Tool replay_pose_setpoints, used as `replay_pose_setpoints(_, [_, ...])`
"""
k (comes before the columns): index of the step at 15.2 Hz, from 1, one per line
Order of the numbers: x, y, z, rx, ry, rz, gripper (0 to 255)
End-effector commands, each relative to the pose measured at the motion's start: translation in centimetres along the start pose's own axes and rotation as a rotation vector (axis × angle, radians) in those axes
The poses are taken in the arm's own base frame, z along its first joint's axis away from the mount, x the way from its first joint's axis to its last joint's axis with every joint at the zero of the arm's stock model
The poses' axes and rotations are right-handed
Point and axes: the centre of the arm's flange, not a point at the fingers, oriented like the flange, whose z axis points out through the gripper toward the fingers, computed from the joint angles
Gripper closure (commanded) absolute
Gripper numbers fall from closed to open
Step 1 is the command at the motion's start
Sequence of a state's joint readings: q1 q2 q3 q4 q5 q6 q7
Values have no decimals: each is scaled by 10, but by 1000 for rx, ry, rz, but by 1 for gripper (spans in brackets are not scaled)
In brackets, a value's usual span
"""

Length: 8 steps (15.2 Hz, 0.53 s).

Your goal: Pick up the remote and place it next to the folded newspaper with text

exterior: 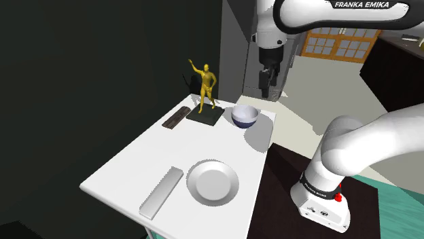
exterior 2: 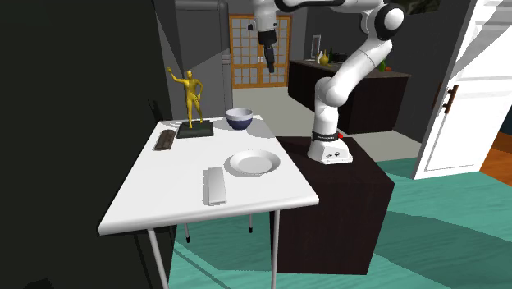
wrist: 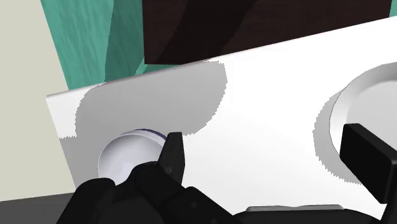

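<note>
Shoulder view: the arm's base [exterior: 319,197] on the dark stand [exterior: 285,180] is closest, with the white table [exterior: 129,166] beyond it. Using the bowl [exterior: 245,116] as reference (dark blue outside, white inside):
- The gripper [exterior: 266,89] hangs high above it, well clear of the table, and holds nothing.
- The gold statue [exterior: 206,85] on its dark base is just beside the bowl, toward this view's left.
- The remote [exterior: 176,117], dark and slim, lies flat on the table on the far side of the statue from the bowl, close to the base.
- The plate [exterior: 213,182] is near the bowl, on the camera side.
- The grey slab [exterior: 162,192], which I take to be the folded newspaper (drawn plain, no text visible), is past the plate from the bowl, near the table edge and well apart from the remote.

Second exterior view: the layout matches. The bowl [exterior 2: 239,118] is at the far edge of the table and the gripper [exterior 2: 267,64] is up above it. The remote [exterior 2: 165,139] is beyond the statue [exterior 2: 192,97] from the bowl. The plate [exterior 2: 254,162] and grey slab [exterior 2: 215,185] are on the camera side.

Wrist view: the fingers [wrist: 173,153] are spread wide, with bare tabletop [wrist: 267,95] between them. The bowl [wrist: 127,156] peeks out beside one finger. The plate rim [wrist: 356,95] is by the other finger. Past the table edge beyond the bowl are the stand [wrist: 254,25] and teal floor [wrist: 89,38].
</note>
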State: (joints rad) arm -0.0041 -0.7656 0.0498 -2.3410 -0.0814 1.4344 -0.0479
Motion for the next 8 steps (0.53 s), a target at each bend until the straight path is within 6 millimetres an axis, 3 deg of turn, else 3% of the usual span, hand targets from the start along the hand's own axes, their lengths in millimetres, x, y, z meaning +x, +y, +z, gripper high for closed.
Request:
replay_pose_setpoints(1, [0,0,0,0,0,0,0])
replay_pose_setpoints(8, [-3,-77,42,32,4,228,0])
